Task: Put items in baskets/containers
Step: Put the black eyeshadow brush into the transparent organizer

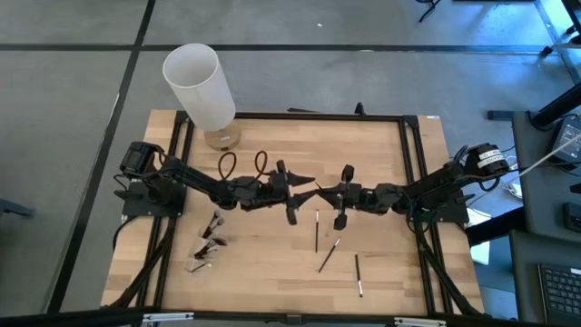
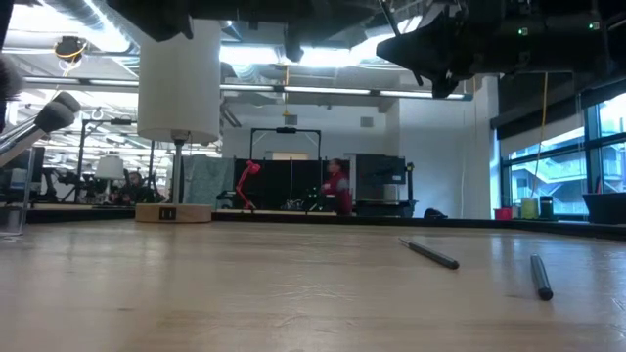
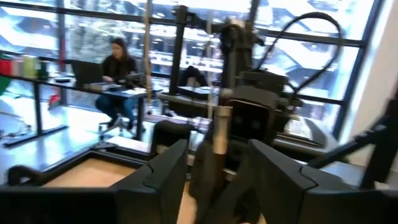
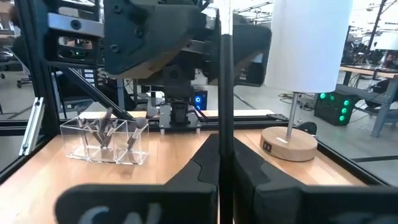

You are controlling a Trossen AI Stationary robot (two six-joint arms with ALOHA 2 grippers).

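Nearby, white lamp (image 1: 198, 84) behind clear container (image 4: 107, 139); loose brushes (image 1: 329, 255) mid-table

no readable text, labels or numbers

Even overhead light, faint shadows — window glare and motion blur in the left wrist view.

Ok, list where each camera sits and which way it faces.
High: overhead, down on the table; both arms, left hand facing right hand.
Low: table height, facing the room; arms overhead.
Left wrist: past its open fingers at the right arm.
Right wrist: past fingers shut on a brush, toward the clear container.
Shared: both wrist views show that brush.
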